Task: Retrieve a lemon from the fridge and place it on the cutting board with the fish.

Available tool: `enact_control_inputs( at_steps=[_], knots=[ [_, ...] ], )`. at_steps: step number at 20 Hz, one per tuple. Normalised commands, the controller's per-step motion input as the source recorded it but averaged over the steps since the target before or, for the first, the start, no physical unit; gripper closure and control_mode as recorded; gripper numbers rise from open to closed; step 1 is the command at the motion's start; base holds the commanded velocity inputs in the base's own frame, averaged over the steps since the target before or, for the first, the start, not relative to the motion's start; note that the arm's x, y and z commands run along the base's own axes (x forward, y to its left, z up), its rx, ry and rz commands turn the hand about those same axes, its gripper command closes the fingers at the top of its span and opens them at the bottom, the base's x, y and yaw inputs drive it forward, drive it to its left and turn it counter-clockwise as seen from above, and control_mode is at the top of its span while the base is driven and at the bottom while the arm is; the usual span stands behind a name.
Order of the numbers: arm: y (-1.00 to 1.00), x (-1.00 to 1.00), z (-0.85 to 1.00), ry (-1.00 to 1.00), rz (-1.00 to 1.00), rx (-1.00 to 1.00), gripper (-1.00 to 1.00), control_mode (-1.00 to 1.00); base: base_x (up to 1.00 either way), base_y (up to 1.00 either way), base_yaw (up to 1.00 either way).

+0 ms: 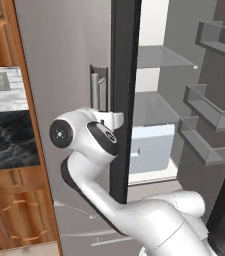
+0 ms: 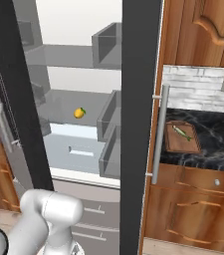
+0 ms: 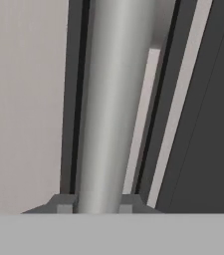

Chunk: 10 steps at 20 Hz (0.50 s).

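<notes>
Hand view: tool clamped around fridge handle, lemon well apart inside.

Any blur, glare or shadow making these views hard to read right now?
Hand view: the fridge handle looms soft and blurred between the fingertips. Right base view: even, flat lighting, lemon crisp, fish tiny on the cutting board. Left base view: no glare.

Fridge stands open w/ a gap between dark door edges. Left door edge blocks arm's side. Door bins crowd right side of opening. Shelf around lemon bare. Handle sits tight between gripper fingers.
</notes>
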Motion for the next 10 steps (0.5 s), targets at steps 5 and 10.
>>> enact_control_inputs(
  at_steps=[5, 10],
  knots=[
    [0.97, -0.66, 0.0, 0.07, -0.37, -0.16, 1.0, -1.0, 0.0, 0.0, 0.0],
    [0.9, -0.42, -0.03, 0.03, -0.36, -0.13, 1.0, -1.0, 0.0, 0.0, 0.0]
  ],
)
